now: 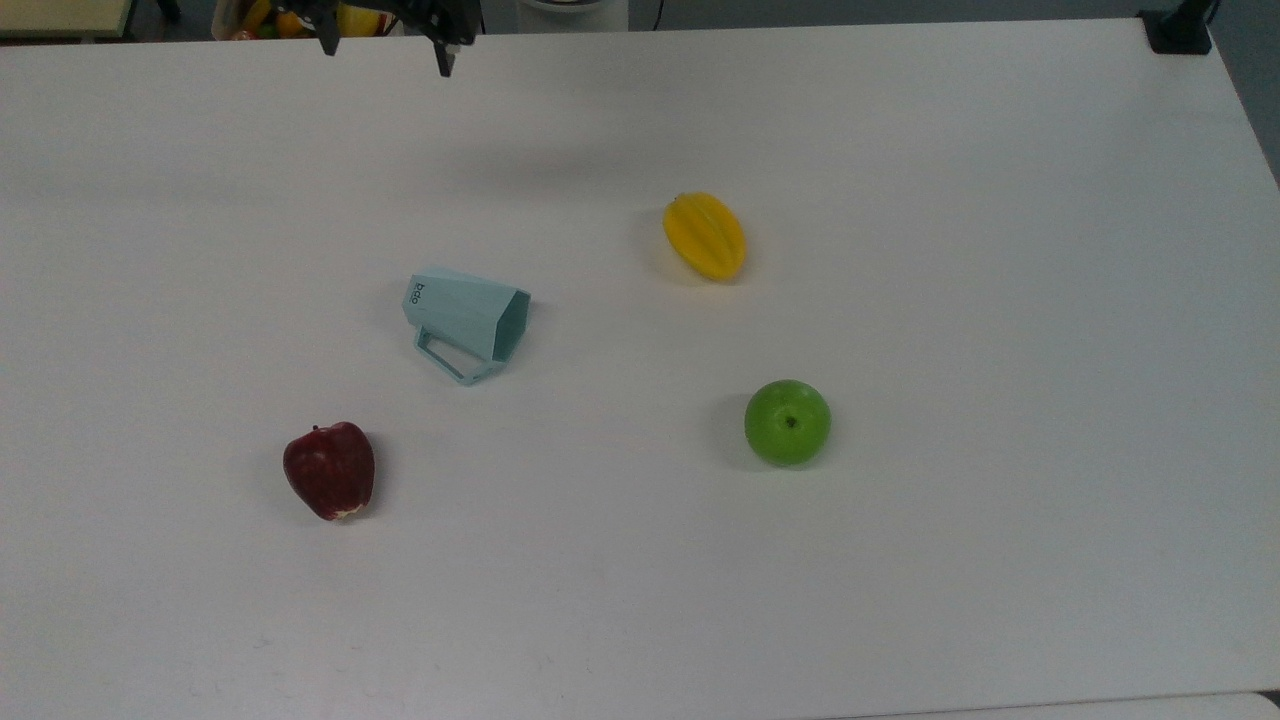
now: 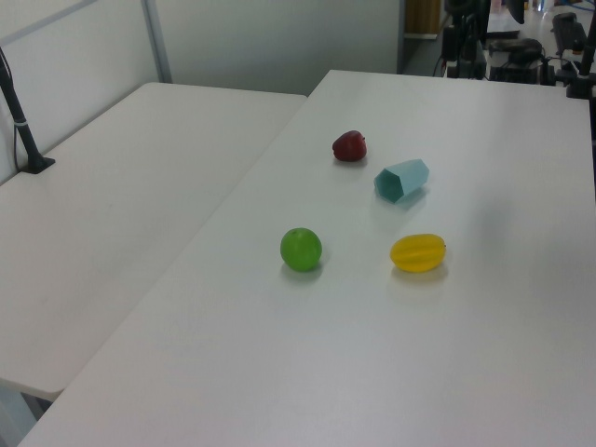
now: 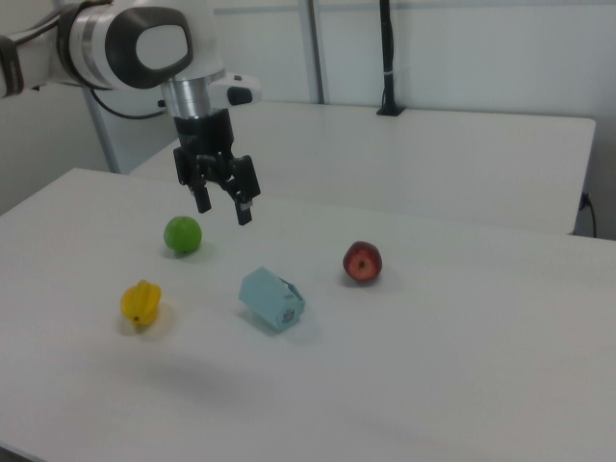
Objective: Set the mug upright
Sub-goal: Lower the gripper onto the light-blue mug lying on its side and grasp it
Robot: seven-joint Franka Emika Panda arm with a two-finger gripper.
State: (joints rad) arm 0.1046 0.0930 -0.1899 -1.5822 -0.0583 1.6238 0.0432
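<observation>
Arm: white Franka arm enters from the right view's upper left, wrist pointing straight down. Gripper [image 3: 222,205] hangs in the air above the worktop [image 3: 433,366], touching nothing; its two dark fingers [image 3: 243,210] stand spread apart and grasp nothing. In the top view the gripper [image 1: 385,45] shows at the far edge of the worktop [image 1: 900,560], fingers well separated.

Mug [image 1: 468,320]: pale blue-green, faceted body, lying on its side on the worktop, not upright. In the top view its open mouth faces right, its base faces left, and the angular loop handle lies on the near side, against the worktop. Nothing is visible inside the mug. In the right view the mug [image 3: 271,299] lies below and slightly to the right of the gripper, well apart from it. In the left view the mug [image 2: 401,180] shows its hexagonal mouth.

Writing: small dark lettering near the mug's base in the top view; too small to read.

Other items, all on the worktop and apart from the mug:
- Red apple [image 1: 329,469], near and left of the mug in the top view.
- Green apple [image 1: 787,421], right and near.
- Yellow starfruit [image 1: 705,236], right and far.

Second worktop [image 2: 112,214]: adjoins on the left view's left.
</observation>
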